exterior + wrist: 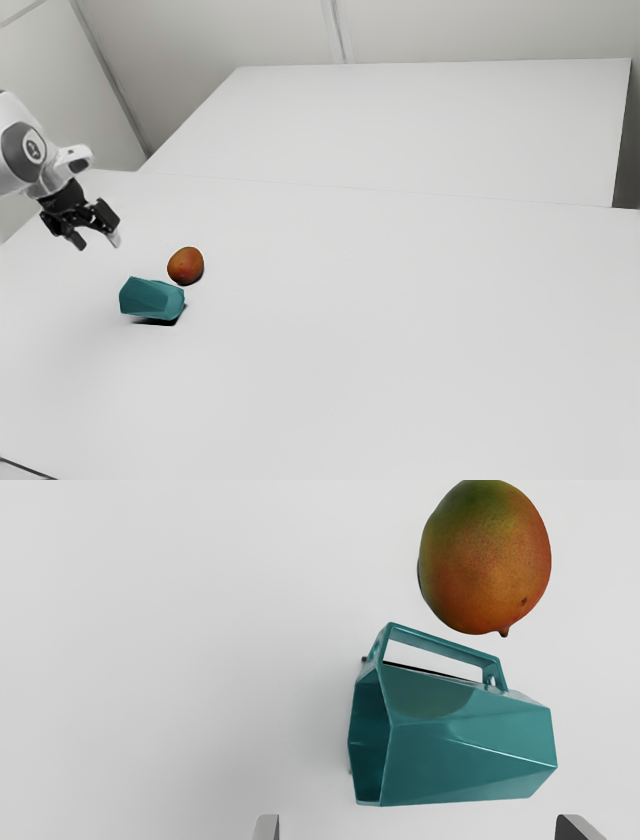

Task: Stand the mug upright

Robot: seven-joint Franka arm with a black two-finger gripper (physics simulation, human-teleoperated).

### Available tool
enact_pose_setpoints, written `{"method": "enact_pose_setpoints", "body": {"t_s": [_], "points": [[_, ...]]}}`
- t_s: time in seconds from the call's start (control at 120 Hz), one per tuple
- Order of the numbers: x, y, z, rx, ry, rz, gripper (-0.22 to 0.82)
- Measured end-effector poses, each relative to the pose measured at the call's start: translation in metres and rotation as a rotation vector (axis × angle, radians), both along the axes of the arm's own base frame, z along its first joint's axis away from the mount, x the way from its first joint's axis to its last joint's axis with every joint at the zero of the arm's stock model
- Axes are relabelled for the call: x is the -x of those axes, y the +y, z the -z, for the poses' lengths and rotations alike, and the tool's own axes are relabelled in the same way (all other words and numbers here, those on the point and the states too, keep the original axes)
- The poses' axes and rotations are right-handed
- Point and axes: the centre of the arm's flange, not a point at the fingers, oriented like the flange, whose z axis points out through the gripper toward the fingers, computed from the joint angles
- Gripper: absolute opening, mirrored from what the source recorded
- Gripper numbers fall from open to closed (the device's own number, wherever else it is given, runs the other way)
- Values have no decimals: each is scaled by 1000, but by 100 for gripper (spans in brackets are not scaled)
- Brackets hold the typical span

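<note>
Gripper: one, black, two-fingered, at the exterior view's left, tilted, fingertips downward. Jaws spread wide, nothing between them; in the wrist view the two tips stand well apart.

Arm: one, white with grey, entering from the exterior view's left edge and carrying the gripper.

Mug: one, teal, glossy, faceted sides. Lying on its side on the table, not upright; apart from the gripper. Open mouth turned sideways, dark teal within. Angular handle on the side toward the mango. Black shadow beneath, seen in the exterior view.

Mango: one, orange-red shading to green, finely speckled, with a short brown stem at the end toward the mug. Resting on the table near the mug's handle, a narrow gap between; in the exterior view, behind the mug and slightly to that view's right.

Table: one, white, broad, plain, bearing mug and mango.

Panel: one, large, white, beyond the table.

Wall: pale grey, farthest back, with a vertical strip.
</note>
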Motion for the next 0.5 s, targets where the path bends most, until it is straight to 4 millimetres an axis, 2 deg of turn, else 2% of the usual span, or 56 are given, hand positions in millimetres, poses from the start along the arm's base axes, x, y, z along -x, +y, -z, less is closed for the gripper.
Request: {"method": "enact_pose_setpoints", "body": {"t_s": [0.125, 0.25, 0.5], "points": [[-14, 5, 13, 45, 13, 69, 60], [-8, 20, 32, 102, 45, 108, 60], [-7, 33, 82, 295, 94, 167, 60]]}}
